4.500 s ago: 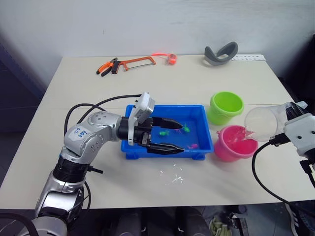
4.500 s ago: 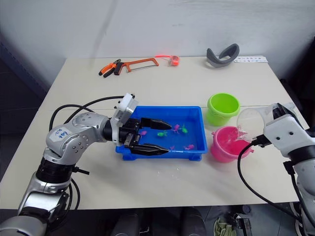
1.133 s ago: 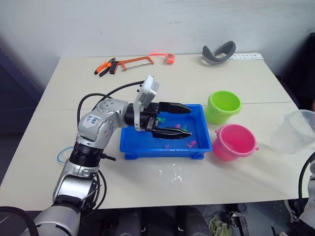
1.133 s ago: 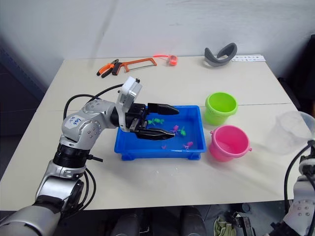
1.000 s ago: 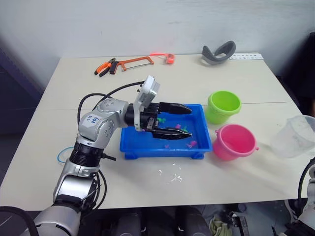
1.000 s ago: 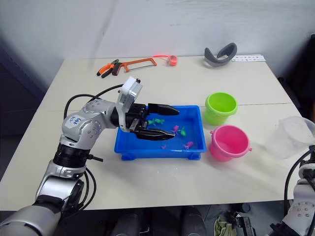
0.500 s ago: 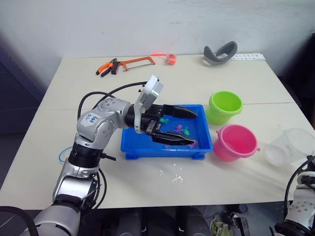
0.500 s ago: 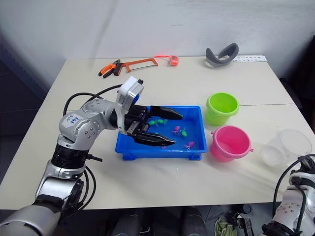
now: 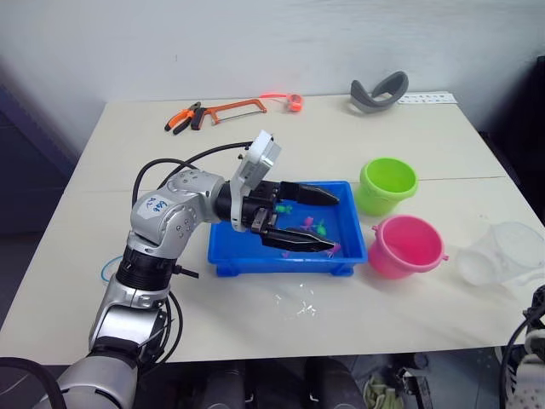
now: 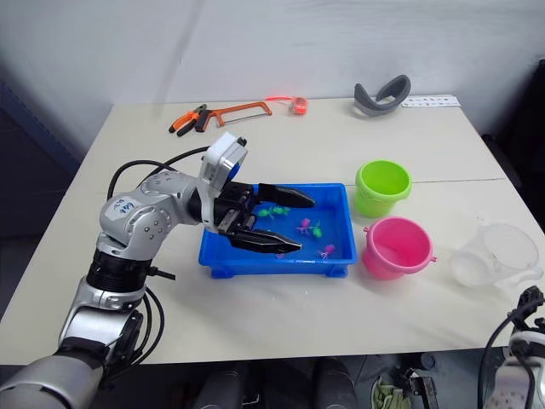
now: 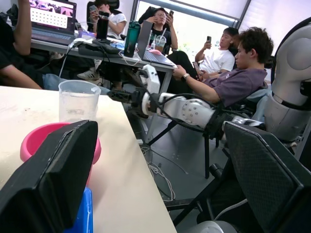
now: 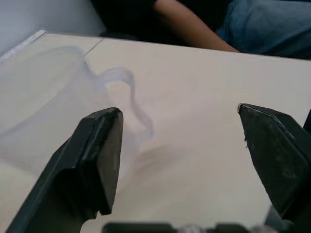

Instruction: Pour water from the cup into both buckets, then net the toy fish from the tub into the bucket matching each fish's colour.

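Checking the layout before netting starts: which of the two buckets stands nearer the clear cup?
The pink bucket: it stands right beside the cup at the table's right end, while the green bucket sits farther back.

One cup (image 10: 496, 255), two buckets (image 10: 383, 187) (image 10: 397, 248), one tub (image 10: 278, 261), perhaps five fish (image 10: 305, 225), partly hidden.

You could not count the tiny green and pink plastic fish (image 10: 308, 227) in the shallow bright blue plastic tub (image 10: 334, 259), because the left gripper (image 10: 288, 223), its black fingers spread wide, covered part of the water. The clear plastic measuring cup (image 9: 504, 258) was cut by the frame edge, its handle in plain view. The small pink bucket held water; whether the green one did was too faint to judge.
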Controlling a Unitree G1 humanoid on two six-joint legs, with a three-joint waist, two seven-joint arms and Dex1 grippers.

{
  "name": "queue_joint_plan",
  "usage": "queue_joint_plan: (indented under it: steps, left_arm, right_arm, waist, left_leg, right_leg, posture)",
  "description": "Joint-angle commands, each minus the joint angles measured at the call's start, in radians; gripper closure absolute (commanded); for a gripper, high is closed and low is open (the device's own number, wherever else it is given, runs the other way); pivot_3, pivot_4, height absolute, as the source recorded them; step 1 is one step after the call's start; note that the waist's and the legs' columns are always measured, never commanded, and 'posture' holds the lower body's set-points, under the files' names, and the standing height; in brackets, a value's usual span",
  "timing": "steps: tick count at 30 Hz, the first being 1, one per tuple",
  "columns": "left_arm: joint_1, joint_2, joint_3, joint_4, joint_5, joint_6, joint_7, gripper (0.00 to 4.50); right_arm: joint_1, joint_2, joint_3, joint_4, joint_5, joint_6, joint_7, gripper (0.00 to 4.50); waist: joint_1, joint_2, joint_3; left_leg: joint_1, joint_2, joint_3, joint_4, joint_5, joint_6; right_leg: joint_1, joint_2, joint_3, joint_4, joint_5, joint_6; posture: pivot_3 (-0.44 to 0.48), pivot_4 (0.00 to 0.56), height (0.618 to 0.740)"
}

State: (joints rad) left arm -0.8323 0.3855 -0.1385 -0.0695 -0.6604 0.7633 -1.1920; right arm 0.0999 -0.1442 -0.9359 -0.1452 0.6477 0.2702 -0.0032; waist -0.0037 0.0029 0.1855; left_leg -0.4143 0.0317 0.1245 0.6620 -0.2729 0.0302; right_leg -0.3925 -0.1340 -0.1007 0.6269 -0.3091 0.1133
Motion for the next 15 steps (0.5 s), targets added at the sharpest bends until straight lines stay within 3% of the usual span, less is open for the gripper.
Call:
queue_joint_plan:
  steps: [1, 3, 5, 6, 10, 15]
  left_arm:
    - [0.048, 0.013, 0.030, -0.025, 0.000, -0.004, 0.049, 0.00]
    - [0.072, 0.032, 0.039, -0.031, 0.000, 0.004, 0.057, 0.00]
    - [0.087, 0.049, 0.046, -0.036, 0.000, 0.010, 0.058, 0.00]
    - [0.093, 0.058, 0.049, -0.039, 0.001, 0.011, 0.058, 0.00]
    - [0.119, 0.086, 0.062, -0.050, -0.002, 0.015, 0.074, 0.00]
    - [0.196, 0.152, 0.117, -0.090, -0.003, 0.035, 0.132, 0.00]
  right_arm:
    - [0.329, -0.081, -0.012, -0.598, 0.025, 0.082, 0.071, 0.63]
    - [0.329, -0.156, -0.049, -0.675, 0.143, 0.148, 0.022, 0.63]
    - [0.309, -0.216, -0.065, -0.705, 0.262, 0.190, -0.004, 0.06]
    - [0.307, -0.242, -0.058, -0.712, 0.314, 0.194, 0.000, 0.06]
    - [0.308, -0.346, -0.018, -0.723, 0.435, 0.222, 0.067, 0.06]
    - [0.193, -0.651, 0.116, -0.642, 0.595, 0.348, 0.247, 0.06]
  waist:
    - [0.010, 0.005, -0.001]
    - [0.020, 0.006, -0.001]
    - [0.035, 0.007, -0.002]
    - [0.031, 0.006, -0.002]
    - [0.028, -0.003, -0.001]
    - [0.018, -0.005, 0.000]
  left_leg:
    - [0.002, 0.000, 0.000, -0.002, 0.000, 0.000]
    - [0.003, 0.000, -0.002, -0.005, 0.000, -0.002]
    - [0.004, -0.001, -0.002, -0.011, 0.000, -0.003]
    - [0.003, -0.002, -0.003, -0.014, 0.000, -0.004]
    - [0.003, -0.001, -0.002, -0.013, -0.003, -0.004]
    - [0.011, 0.000, -0.001, -0.009, -0.003, 0.003]
  right_leg:
    - [0.000, 0.000, 0.001, 0.001, -0.001, -0.001]
    - [0.001, 0.000, -0.001, 0.000, -0.002, -0.002]
    - [0.001, 0.000, -0.001, 0.000, -0.004, -0.003]
    - [0.000, 0.000, -0.002, 0.000, -0.007, -0.002]
    - [0.001, 0.001, -0.001, -0.002, -0.008, -0.001]
    - [0.007, 0.000, 0.000, -0.001, -0.003, -0.004]
  posture:
    - [0.000, 0.150, 0.740]
    - [0.000, 0.150, 0.740]
    - [0.000, 0.150, 0.740]
    - [0.000, 0.150, 0.740]
    - [0.000, 0.150, 0.740]
    - [0.000, 0.150, 0.740]
